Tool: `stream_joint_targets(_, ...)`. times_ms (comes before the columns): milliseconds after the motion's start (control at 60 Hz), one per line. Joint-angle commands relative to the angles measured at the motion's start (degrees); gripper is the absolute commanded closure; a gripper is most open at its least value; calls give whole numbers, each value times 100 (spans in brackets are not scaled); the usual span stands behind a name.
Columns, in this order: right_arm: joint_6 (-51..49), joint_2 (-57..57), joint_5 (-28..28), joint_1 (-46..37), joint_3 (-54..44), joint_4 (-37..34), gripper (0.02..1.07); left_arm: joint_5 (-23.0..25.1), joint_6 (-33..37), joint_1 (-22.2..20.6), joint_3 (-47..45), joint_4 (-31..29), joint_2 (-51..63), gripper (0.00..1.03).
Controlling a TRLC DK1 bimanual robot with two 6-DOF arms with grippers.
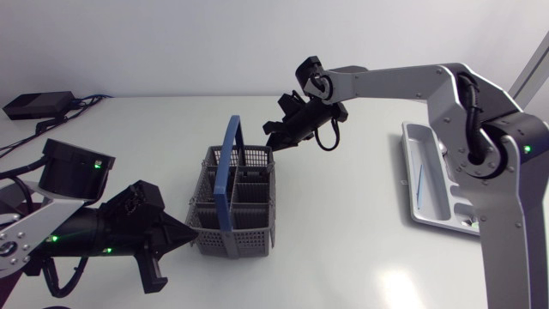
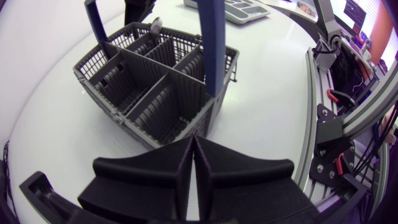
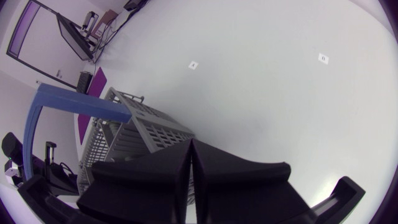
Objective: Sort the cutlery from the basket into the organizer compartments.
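Note:
The grey cutlery basket [image 1: 233,206] with its blue handle [image 1: 225,163] stands mid-table. My left gripper [image 1: 190,230] is shut, its tips against the basket's near left wall; in the left wrist view the gripper [image 2: 194,138] meets the basket [image 2: 155,81] at a corner. My right gripper [image 1: 273,139] hangs shut just over the basket's far right corner, with nothing seen between its fingers. The right wrist view has that gripper [image 3: 191,144] beside the basket [image 3: 134,134] and handle [image 3: 68,102]. The white organizer [image 1: 413,137] lies at the right, a thin blue piece [image 1: 419,182] in one compartment.
A black box [image 1: 39,103] with cables sits at the table's far left corner. The organizer [image 2: 239,9] lies beyond the basket in the left wrist view. Bare white tabletop lies between basket and organizer.

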Motion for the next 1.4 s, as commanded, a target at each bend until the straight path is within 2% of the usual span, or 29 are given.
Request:
stream_joint_targets(0,-115,-411,-73,127,-511,45,101,29,110,87,-111,105,99,98)
stream_joint_targets(233,-133,-1352,-82,180,-1803,291,101,11,233,439,-120,123,108,98)
stream_joint_targets(433,-159,-2301,-47,171,-3174,660,101,20,373,737,-76,413,398,98)
stream_joint_targets(583,-168,-2925,15,83,-3983,765,101,29,365,667,144,641,758,98)
stream_joint_targets(733,-203,-3567,173,-66,-4756,1003,101,29,215,342,461,940,1321,98)
stream_joint_targets(817,-203,-3804,244,-163,-4950,1011,101,29,145,157,689,1063,1611,98)
stream_joint_targets(967,-256,-4173,393,-224,-5240,1046,101,29,92,70,1032,1160,1971,98)
stream_joint_targets(1217,-247,-4823,630,-189,-5767,1143,101,29,39,157,1339,1687,2560,98)
stream_joint_targets(1383,-97,-4841,947,31,-5776,1442,101,20,-92,298,1586,1986,2850,98)
